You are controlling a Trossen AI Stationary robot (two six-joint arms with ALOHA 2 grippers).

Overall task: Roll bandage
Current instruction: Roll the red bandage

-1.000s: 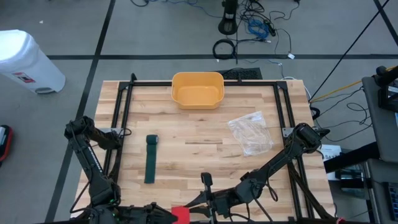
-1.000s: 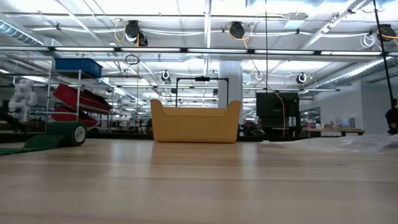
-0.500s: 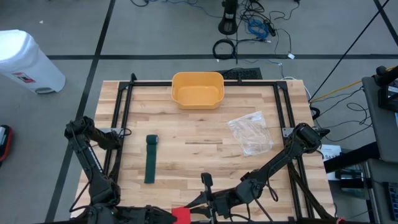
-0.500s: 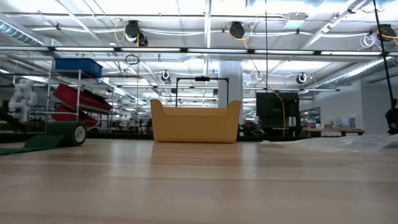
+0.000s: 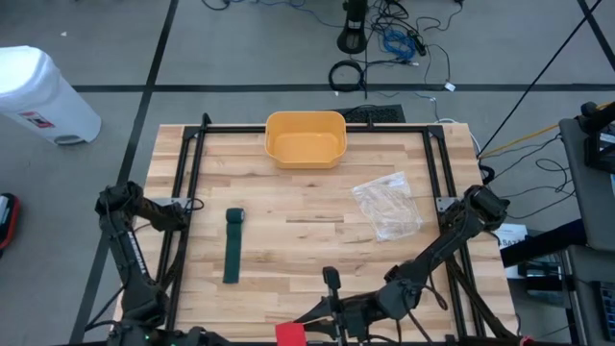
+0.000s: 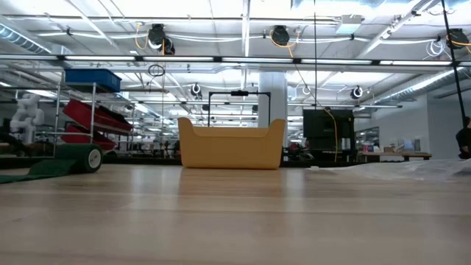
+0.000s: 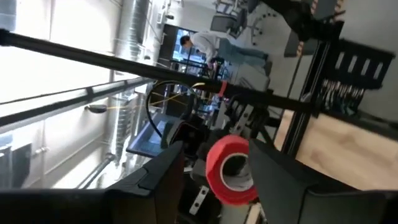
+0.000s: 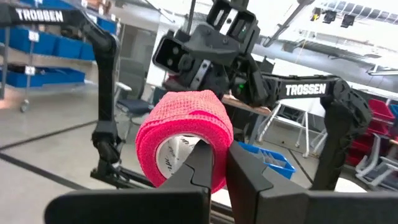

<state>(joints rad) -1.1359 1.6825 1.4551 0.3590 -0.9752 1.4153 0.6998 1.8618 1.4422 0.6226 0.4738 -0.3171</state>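
Observation:
A red bandage roll (image 8: 185, 140) hangs just past the table's near edge (image 5: 291, 334), with my right gripper (image 8: 225, 155) shut on it. My left gripper (image 7: 217, 149) faces the roll (image 7: 231, 169) from the left. It is open, with a finger on either side of the roll in its own wrist view, and touches nothing. A dark green bandage (image 5: 233, 245) lies flat on the table's left half. Its rolled far end (image 6: 79, 157) rests on the wood. My right gripper holds the red roll by its wall at the side nearest the fingers (image 8: 217, 177). One finger (image 8: 200, 158) seems to lie over the hollow core and the other outside. The fingers reach out about level from the right. The roll is lifted clear.
A yellow bin (image 5: 305, 137) stands at the table's far edge, also in the low view (image 6: 231, 143). A clear plastic bag (image 5: 387, 205) lies on the right half. A black frame (image 5: 192, 173) borders the table top.
My left arm has drawn back toward the table's left, away from the red roll. My right gripper has carried the roll a little toward the right along the near edge. The green bandage has kept still.

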